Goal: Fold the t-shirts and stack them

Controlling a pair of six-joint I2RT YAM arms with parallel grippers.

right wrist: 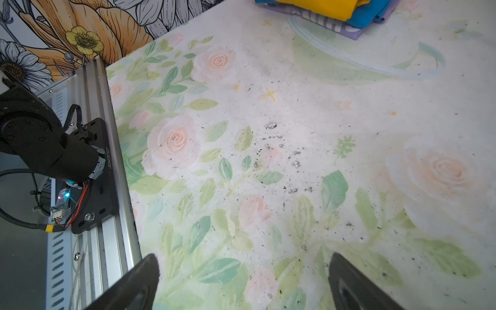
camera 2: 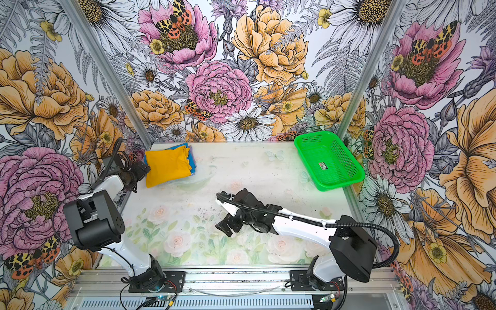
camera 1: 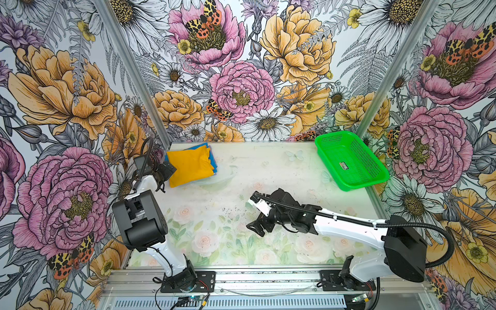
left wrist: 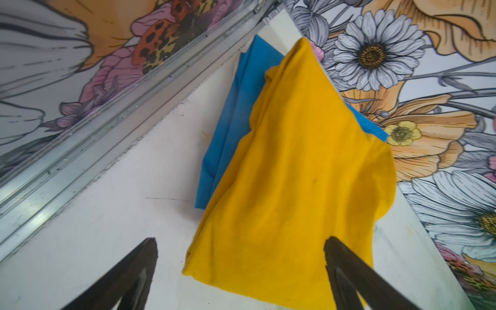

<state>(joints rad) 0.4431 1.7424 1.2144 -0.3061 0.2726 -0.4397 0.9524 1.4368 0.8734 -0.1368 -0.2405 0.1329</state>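
Three folded t-shirts lie stacked in the table's far left corner in both top views. The mustard-yellow one (camera 1: 190,167) (camera 2: 167,167) (left wrist: 295,174) is on top. The bright blue one (camera 1: 214,164) (camera 2: 192,163) (left wrist: 233,128) shows past its edges. My left gripper (camera 1: 165,178) (camera 2: 138,177) (left wrist: 240,239) stands open at the stack's left edge; its dark fingers (left wrist: 145,257) straddle the yellow shirt's near corner without pinching it. My right gripper (camera 1: 253,214) (camera 2: 221,213) (right wrist: 244,257) hangs open over the bare floral table middle, holding nothing. In the right wrist view the stack, yellow (right wrist: 322,6) over blue (right wrist: 367,13), sits at the far edge.
A bright green perforated basket (camera 1: 329,165) (camera 2: 307,165) stands at the far right corner with only a small label inside. A lilac t-shirt peeks from the bottom of the stack. Aluminium posts and floral walls close in the table; the arm bases sit on the front rail (camera 1: 268,279).
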